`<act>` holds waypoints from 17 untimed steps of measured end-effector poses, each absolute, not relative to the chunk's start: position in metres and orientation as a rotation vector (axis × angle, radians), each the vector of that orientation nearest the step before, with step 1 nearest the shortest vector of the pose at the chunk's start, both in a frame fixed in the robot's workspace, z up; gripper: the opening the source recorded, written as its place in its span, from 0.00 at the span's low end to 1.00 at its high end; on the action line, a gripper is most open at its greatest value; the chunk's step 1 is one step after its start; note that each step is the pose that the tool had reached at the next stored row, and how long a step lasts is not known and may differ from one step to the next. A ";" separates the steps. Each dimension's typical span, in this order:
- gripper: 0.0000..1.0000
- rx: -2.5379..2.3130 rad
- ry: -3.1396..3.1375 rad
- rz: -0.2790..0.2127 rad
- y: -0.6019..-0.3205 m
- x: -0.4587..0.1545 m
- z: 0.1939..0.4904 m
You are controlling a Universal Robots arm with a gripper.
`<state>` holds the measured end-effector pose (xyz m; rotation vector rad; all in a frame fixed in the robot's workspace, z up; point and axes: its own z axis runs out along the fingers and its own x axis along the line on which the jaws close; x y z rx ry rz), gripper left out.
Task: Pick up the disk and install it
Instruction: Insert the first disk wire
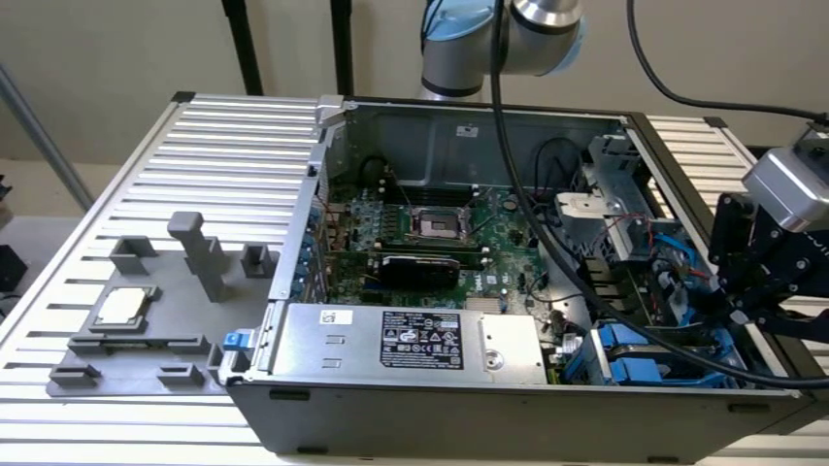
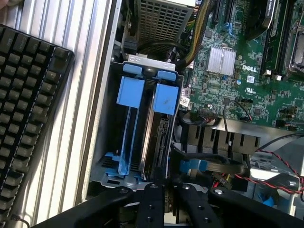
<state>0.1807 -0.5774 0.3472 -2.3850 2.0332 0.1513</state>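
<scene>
The disk point(image 2: 160, 137) stands on edge in one slot of the metal drive cage point(image 2: 102, 156), its dark connector edge facing me and a bright blue tab point(image 2: 166, 99) at its far end. A second blue rail point(image 2: 129, 109) fills the slot beside it. My gripper point(image 2: 164, 190) is at the near end of the cage, with its black fingers point(image 2: 151, 199) closed in on the disk's edge. In the exterior view my gripper point(image 1: 748, 291) hangs over the case's corner on that view's right, just past the blue-tabbed cage point(image 1: 631, 357).
The open computer case holds the green motherboard point(image 1: 428, 233), a large silver box with a black-and-white label point(image 1: 388, 340) and loose cables point(image 2: 280, 161). A black keyboard point(image 2: 28, 104) lies outside the case. A small processor chip point(image 1: 120, 306) rests on a grey fixture point(image 1: 143, 340).
</scene>
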 end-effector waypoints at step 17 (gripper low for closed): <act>0.17 -2.338 2.107 0.112 -0.577 0.148 0.348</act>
